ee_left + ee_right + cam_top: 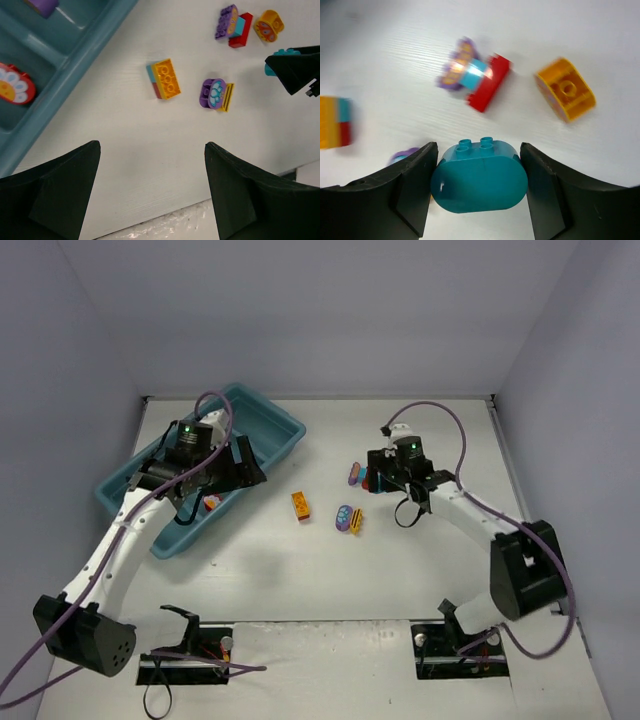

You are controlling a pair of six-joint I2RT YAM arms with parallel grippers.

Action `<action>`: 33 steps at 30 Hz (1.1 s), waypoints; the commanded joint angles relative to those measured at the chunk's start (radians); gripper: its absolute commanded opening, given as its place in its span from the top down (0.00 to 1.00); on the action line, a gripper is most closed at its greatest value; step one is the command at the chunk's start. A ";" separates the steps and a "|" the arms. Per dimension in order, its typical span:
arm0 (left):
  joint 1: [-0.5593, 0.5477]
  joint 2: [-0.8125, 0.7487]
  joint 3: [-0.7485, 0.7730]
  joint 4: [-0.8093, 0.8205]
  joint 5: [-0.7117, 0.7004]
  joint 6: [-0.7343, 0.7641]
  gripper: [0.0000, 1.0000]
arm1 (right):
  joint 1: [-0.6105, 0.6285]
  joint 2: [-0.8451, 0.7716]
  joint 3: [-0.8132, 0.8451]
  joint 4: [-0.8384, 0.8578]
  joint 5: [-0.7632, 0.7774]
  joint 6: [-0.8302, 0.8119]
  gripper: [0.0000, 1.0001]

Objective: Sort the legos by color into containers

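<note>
- The right gripper (pixel 480 167) is clenching a teal rounded brick (pixel 479 186), one finger pressing on each side and the studs pointing away from the wrist camera.
- That brick is hanging in the air above the white table (pixel 330 580), well apart from the tray (pixel 275 410).
- The step in hand is looking like the pick of the teal piece, with the carry not yet made.
- The left gripper (pixel 152 165) is hanging released, jaws wide with nothing between them, just beside the tray's near rim.
- A red flower-printed piece (pixel 12 85) is lying in one compartment, and a purple piece (pixel 42 5) is lying in the neighbouring one.
- Loose pieces are waiting on the table:
  - an orange brick (pixel 164 79) stacked with teal and red
  - a purple flower piece (pixel 212 94) touching a yellow plate (pixel 228 97)
  - a purple-teal-red cluster (pixel 475 75)
  - an orange rounded brick (pixel 565 89)
- The next move is calling for a long reach left across the table. The left arm is crowding the tray, so a handover or its retreat is probably needed.
- The drop is wanting a compartment apart from the red and purple ones.
</note>
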 commanded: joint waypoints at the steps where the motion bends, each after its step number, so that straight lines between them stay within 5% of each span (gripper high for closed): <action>1: -0.045 0.035 0.095 0.082 0.095 -0.037 0.22 | 0.123 -0.172 0.008 0.063 -0.090 -0.129 1.00; 10: -0.215 0.139 0.210 0.162 0.222 -0.089 0.22 | 0.307 -0.354 0.043 0.076 -0.206 -0.262 1.00; 25: -0.367 0.228 0.224 0.216 0.255 -0.129 0.29 | 0.429 -0.352 0.123 0.045 -0.338 -0.317 0.99; 29: -0.386 0.242 0.221 0.217 0.271 -0.132 0.42 | 0.430 -0.361 0.118 0.046 -0.326 -0.315 0.98; 31: -0.393 0.248 0.218 0.222 0.279 -0.137 0.61 | 0.430 -0.366 0.115 0.046 -0.316 -0.317 0.98; 32: -0.393 0.250 0.213 0.228 0.285 -0.139 0.89 | 0.430 -0.371 0.114 0.046 -0.306 -0.315 0.96; 33: -0.393 0.250 0.210 0.230 0.279 -0.139 0.89 | 0.430 -0.371 0.112 0.046 -0.302 -0.315 0.96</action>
